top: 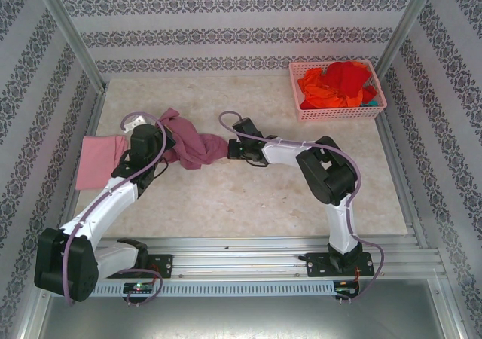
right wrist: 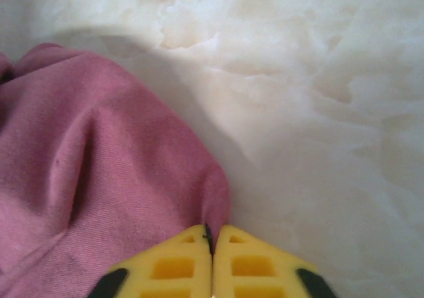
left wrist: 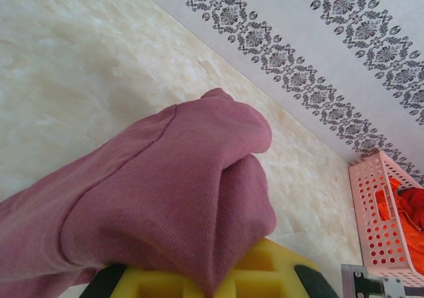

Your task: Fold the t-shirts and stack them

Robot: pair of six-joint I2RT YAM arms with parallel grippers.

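The mauve shirt is gripped by the left pincer and the right pincer (both closed on its cloth). Red and orange shirts are piled in the pink basket.

Arms: you have two, left arm and right arm.
Grippers: two, left gripper and right gripper.
Table: one.
Shirts on your table: two, mauve shirt and pink shirt.
Basket: one.
Shirts in your basket: red cloth and orange cloth, bunched; you cannot count them.
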